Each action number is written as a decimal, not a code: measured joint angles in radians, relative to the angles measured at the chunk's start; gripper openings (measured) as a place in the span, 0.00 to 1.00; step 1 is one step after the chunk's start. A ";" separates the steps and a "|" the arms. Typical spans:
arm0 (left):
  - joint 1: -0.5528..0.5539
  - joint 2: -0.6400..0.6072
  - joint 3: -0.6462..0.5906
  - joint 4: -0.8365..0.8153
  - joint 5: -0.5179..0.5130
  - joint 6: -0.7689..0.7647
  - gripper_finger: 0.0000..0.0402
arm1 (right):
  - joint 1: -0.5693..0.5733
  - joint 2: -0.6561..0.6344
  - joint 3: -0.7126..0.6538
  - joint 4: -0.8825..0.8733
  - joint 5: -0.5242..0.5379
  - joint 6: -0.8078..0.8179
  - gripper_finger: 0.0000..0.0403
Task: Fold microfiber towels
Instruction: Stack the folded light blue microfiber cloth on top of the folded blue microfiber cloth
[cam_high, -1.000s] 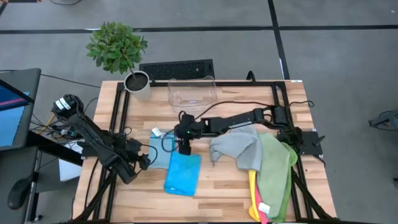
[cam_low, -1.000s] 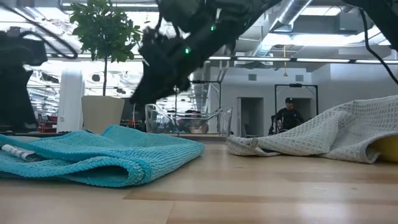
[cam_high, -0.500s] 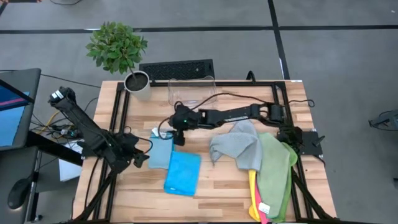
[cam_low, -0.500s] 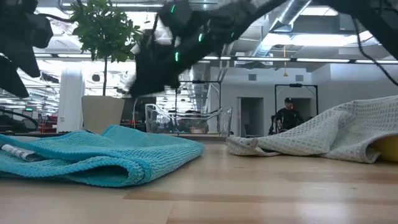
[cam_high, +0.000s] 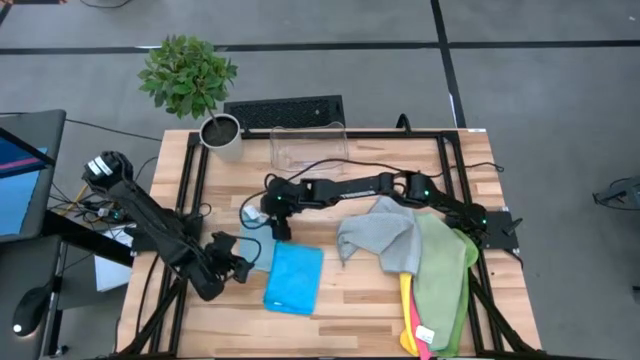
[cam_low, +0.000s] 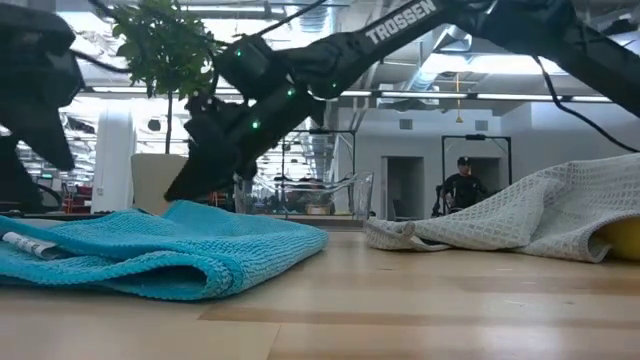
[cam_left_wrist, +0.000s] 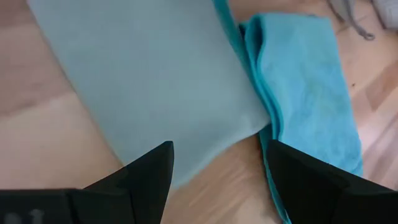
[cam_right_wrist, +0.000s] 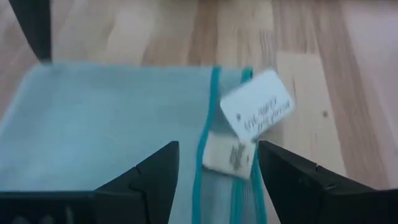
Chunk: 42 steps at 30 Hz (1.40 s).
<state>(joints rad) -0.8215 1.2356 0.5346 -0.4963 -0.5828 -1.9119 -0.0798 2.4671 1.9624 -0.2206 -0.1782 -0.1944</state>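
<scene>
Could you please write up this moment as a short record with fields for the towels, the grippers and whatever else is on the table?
flat towel: light blue towel, white tags at one edge
folded towel: teal towel beside it
pile: grey towel, green towel, yellow and pink edges beneath
left gripper: open, at the light blue towel's near corner
right gripper: open, over the tagged edge
bin: clear plastic bin, far side
plant: potted plant, far left corner

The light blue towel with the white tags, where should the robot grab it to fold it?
Probably at its corners. The light blue towel lies flat, so only edges offer something to pinch. The open right gripper already hovers over the corner with the white tags, and the open left gripper over the corner nearest it. Each could come straight down there.
</scene>
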 joint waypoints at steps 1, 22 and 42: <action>-0.008 0.016 0.000 0.007 -0.002 -0.022 0.62 | 0.003 0.012 0.004 0.016 -0.002 -0.006 0.60; 0.012 0.251 0.007 0.022 -0.011 -0.296 0.62 | -0.034 0.058 0.004 -0.118 -0.002 0.019 0.50; 0.268 0.148 -0.027 -0.149 -0.028 -0.091 0.62 | -0.041 0.054 0.003 -0.192 0.003 0.314 0.50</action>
<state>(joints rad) -0.5536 1.3837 0.5075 -0.6456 -0.6108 -2.0029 -0.1204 2.5214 1.9652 -0.4128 -0.1753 0.1199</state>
